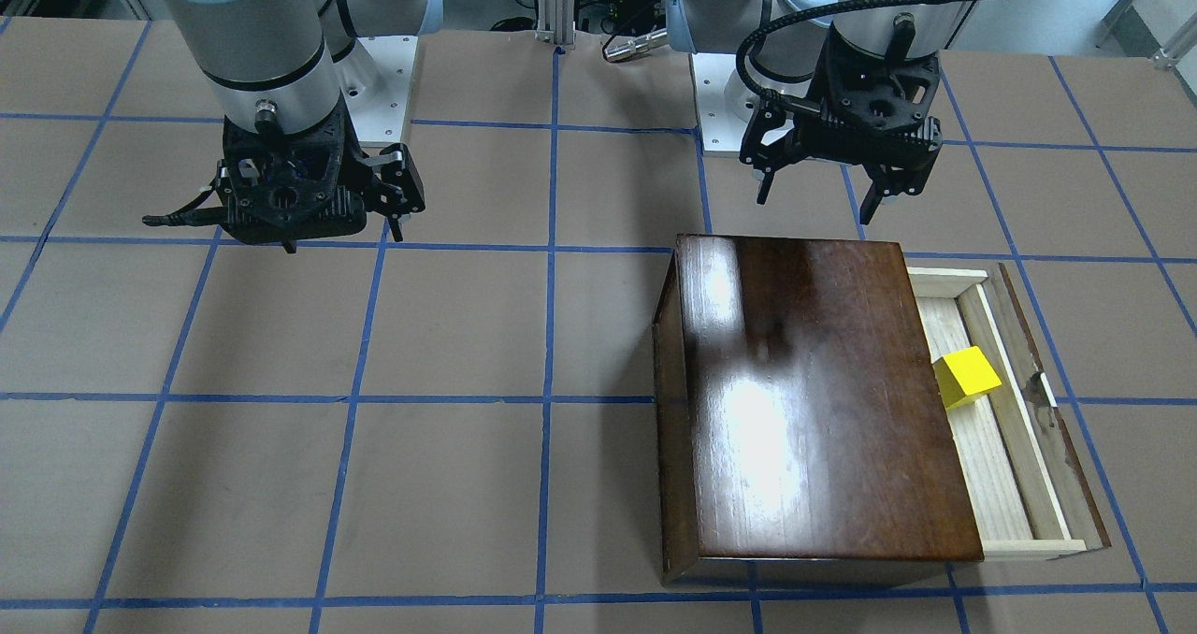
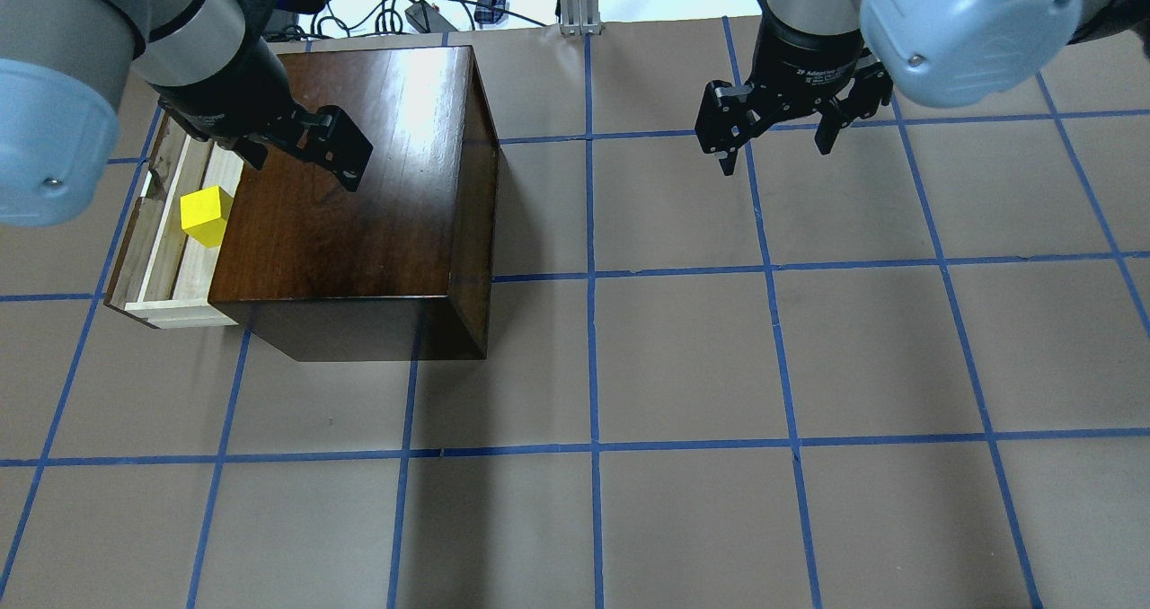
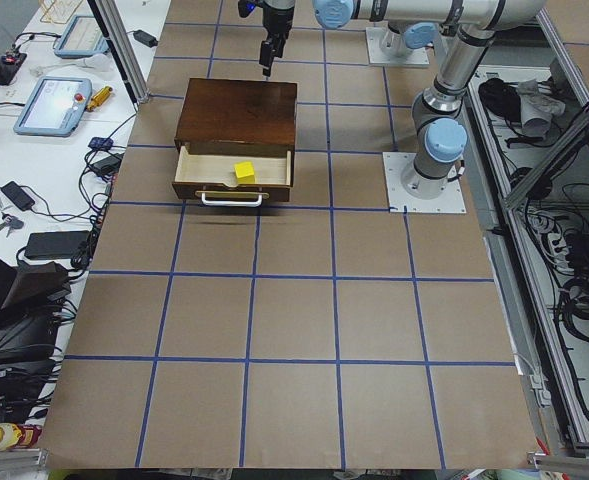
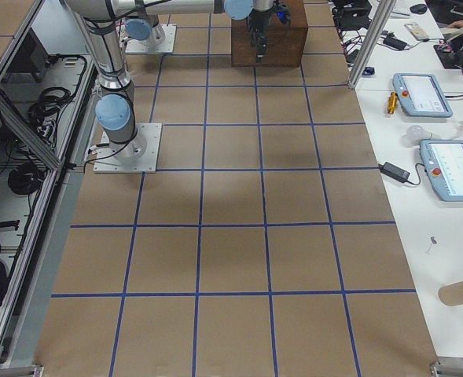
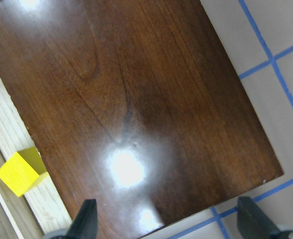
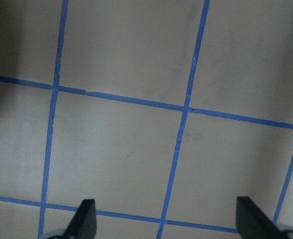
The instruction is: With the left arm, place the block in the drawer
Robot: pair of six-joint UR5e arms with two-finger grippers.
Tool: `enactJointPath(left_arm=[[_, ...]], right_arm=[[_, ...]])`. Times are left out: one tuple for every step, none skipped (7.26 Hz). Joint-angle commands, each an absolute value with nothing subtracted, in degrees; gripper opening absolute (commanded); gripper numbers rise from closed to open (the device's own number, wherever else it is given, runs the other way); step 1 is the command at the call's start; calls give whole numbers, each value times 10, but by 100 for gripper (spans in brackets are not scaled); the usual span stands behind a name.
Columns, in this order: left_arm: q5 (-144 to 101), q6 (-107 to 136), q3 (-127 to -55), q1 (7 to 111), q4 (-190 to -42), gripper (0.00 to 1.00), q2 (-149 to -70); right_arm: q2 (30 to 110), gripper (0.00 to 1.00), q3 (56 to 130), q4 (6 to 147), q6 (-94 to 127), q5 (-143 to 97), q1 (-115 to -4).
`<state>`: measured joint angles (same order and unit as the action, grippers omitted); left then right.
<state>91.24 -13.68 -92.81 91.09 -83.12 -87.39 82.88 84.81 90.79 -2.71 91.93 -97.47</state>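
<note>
Hanging wide open, the left gripper (image 1: 815, 202) holds nothing. Its two black fingers (image 5: 86, 221) stand far apart over the shiny top of the dark brown wooden cabinet (image 1: 804, 391) and do not touch it.

The right gripper (image 2: 773, 154) is wide open too, with nothing between its fingers. It hangs over a bare part of the brown table (image 2: 683, 357), well apart from the cabinet. Small white writing (image 2: 813, 75) on its black body seems to start with "2F". The rest is too small to read.

The yellow block (image 1: 968, 377) lies inside the open drawer (image 1: 1005, 484). It sits on the pale wood floor, just beside the cabinet's front and about halfway along the drawer. The block is a cube, so it has no long side. It is turned a little, so its edges do not line up with the drawer's walls. No writing shows on it.

The drawer is pulled out toward the table's left end. Its long side runs along the cabinet's front, and a pale metal pull (image 3: 231, 199) is on its dark front panel.

The cabinet stands close to the table's edge across from the robot, on the robot's left half. Blue tape lines (image 2: 588, 277) cross the table in squares.
</note>
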Motion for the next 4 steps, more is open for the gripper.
enactJointPath(left_arm=[[911,-109,-926,919,-831,100,-875],[911,-107,-924,921,-833,100,-876],[893,-106,-924,921,-849,100,-872],[893,-106,-923,921,-855,100,-868]], right_arm=[[829,100,848,908,-27,919,-975],[829,100,848,908,-27,919,-975],[829,100,848,908,-26,919,-975],[829,100,848,908,-26,919,-975]])
